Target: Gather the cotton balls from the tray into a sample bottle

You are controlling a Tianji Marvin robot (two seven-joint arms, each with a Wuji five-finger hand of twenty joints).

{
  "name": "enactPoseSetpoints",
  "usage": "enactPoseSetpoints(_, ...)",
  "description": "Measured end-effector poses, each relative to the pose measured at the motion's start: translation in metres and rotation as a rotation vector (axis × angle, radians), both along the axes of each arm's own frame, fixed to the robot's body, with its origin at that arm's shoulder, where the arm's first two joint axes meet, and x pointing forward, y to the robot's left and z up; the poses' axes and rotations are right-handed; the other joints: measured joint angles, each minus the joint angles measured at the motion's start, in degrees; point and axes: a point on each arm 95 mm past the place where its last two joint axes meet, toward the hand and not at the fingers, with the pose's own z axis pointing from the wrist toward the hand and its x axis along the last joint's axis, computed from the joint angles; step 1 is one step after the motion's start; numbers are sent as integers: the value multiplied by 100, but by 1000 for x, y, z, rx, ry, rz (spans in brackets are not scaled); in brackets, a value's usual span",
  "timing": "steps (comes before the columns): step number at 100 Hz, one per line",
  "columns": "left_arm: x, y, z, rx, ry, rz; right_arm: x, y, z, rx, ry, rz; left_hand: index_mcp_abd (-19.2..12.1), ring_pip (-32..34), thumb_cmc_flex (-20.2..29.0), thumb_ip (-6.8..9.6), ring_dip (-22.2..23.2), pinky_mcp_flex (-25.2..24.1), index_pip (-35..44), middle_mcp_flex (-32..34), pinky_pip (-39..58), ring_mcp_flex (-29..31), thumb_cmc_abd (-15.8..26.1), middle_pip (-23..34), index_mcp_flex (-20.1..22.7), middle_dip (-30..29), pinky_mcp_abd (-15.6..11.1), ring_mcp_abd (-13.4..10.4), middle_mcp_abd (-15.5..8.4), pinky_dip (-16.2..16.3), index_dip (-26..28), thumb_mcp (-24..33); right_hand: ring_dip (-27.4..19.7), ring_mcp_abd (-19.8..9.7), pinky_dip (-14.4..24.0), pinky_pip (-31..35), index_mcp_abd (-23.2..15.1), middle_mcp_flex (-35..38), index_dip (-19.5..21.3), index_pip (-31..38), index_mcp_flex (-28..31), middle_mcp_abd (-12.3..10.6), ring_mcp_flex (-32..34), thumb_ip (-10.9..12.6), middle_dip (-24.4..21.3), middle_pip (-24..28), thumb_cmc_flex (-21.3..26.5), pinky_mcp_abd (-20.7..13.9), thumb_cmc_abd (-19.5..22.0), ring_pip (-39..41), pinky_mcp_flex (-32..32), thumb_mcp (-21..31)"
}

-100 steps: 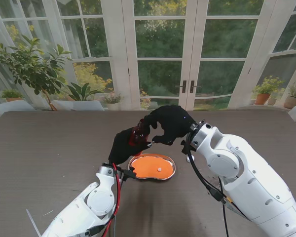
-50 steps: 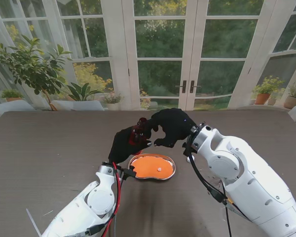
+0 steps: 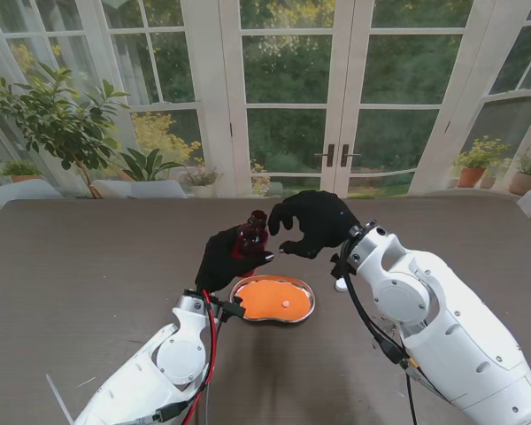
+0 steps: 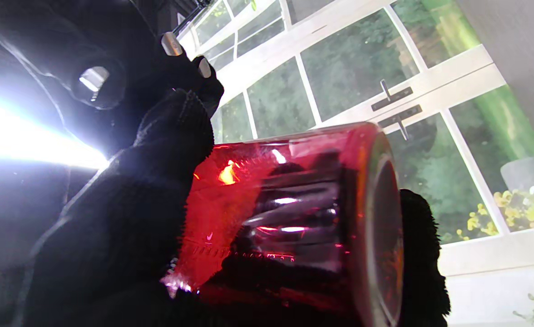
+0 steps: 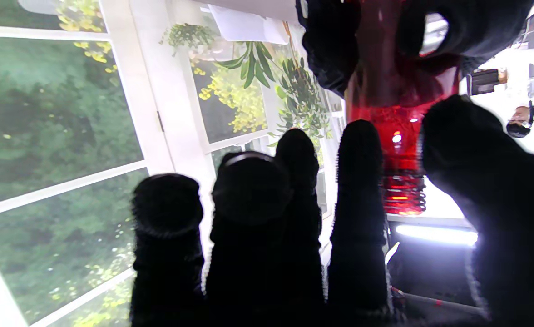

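My left hand (image 3: 228, 258), in a black glove, is shut on a red see-through sample bottle (image 3: 252, 232) and holds it upright above the tray's far left edge. The left wrist view shows the bottle (image 4: 294, 218) close up, wrapped by the left hand (image 4: 126, 218). My right hand (image 3: 311, 221) hovers just right of the bottle's mouth, clear of it, fingers apart and holding nothing visible. Its fingers (image 5: 294, 227) point toward the bottle (image 5: 396, 150). The kidney-shaped metal tray (image 3: 308, 308) has an orange lining, with one small white cotton ball (image 3: 286, 304) on it.
A small white object (image 3: 341, 284) lies on the table right of the tray, under my right forearm. The brown table (image 3: 80, 266) stretches out on both sides. Glass doors and potted plants stand behind the far edge.
My right hand has drawn back to the right from the bottle's mouth, and the bottle's neck now shows. The left hand and bottle have stayed where they were.
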Motion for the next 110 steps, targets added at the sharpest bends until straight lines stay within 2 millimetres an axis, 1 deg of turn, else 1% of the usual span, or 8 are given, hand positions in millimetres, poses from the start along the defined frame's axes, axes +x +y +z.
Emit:
enactPoseSetpoints(2, 0, 0, 0, 1, -1, 0, 1, -1, -1, 0, 2, -5, 0, 0, 0, 0, 0, 0, 0, 0, 0, 0, 0, 0, 0, 0, 0, 0, 0, 0, 0, 0, 0, 0, 0, 0, 10, 0, 48, -7, -52, 1, 0, 48, 0, 0, 0, 0, 1, 0, 2, 0)
enactPoseSetpoints(21, 0, 1, 1, 6, -4, 1, 6, -6, -9, 2, 19, -41, 0, 0, 0, 0, 0, 0, 0, 0, 0, 0, 0, 0, 0, 0, 0, 0, 0, 0, 0, 0, 0, 0, 0, 0, 246, 70, 182, -36, -53, 15, 0, 52, 0, 13, -61, 0, 3, 0, 50, 0)
enactPoseSetpoints(38, -1, 2, 1, 11, -5, 2, 11, -8, -20, -23, 33, -66, 0, 0, 0, 0, 0, 0, 0, 0, 0, 0, 0, 0, 0, 0, 0, 0, 0, 0, 0, 0, 0, 0, 1, 1, 354, 138, 201, -36, -53, 18, 0, 52, 0, 13, -61, 0, 3, 68, 68, 0)
enactPoseSetpoints(54, -2, 3, 1, 14, -3, 2, 17, -8, -33, -52, 46, -75, 0, 0, 0, 0, 0, 0, 0, 0, 0, 0, 0, 0, 0, 0, 0, 0, 0, 0, 0, 0, 0, 0, 2, 25, 380, 254, 214, -36, 35, 21, 0, 52, 0, 13, -61, 0, 3, 143, 132, 0)
enactPoseSetpoints(76, -3, 4, 1, 16, 3, 1, 20, -5, -46, -66, 48, -76, 0, 0, 0, 0, 0, 0, 0, 0, 0, 0, 0, 0, 0, 0, 0, 0, 0, 0, 0, 0, 0, 0, 2, 55, 381, 389, 264, -79, 155, 24, 0, 53, 0, 18, -60, 0, -10, 272, 198, 0)
enactPoseSetpoints(87, -3, 4, 1, 18, 4, -3, 21, -2, -56, -72, 47, -72, 0, 0, 0, 0, 0, 0, 0, 0, 0, 0, 0, 0, 0, 0, 0, 0, 0, 0, 0, 0, 0, 0, 2, 69, 381, 389, 265, -79, 155, 25, 0, 53, 0, 18, -54, 0, -215, 328, 219, 0)
enactPoseSetpoints(96, -3, 4, 1, 21, 3, -4, 23, 1, -66, -80, 60, -67, 0, 0, 0, 0, 0, 0, 0, 0, 0, 0, 0, 0, 0, 0, 0, 0, 0, 0, 0, 0, 0, -1, 2, 71, 374, 389, 265, -99, 299, 25, 0, 53, 0, 18, -48, 0, -300, 337, 256, 0)
enactPoseSetpoints(110, -5, 6, 2, 26, 0, 0, 24, 4, -82, -93, 82, -57, 0, 0, 0, 0, 0, 0, 0, 0, 0, 0, 0, 0, 0, 0, 0, 0, 0, 0, 0, 0, 0, -2, 2, 72, 334, 444, 265, -99, 323, 25, 0, 53, 0, 22, 27, 0, -372, 360, 272, 0)
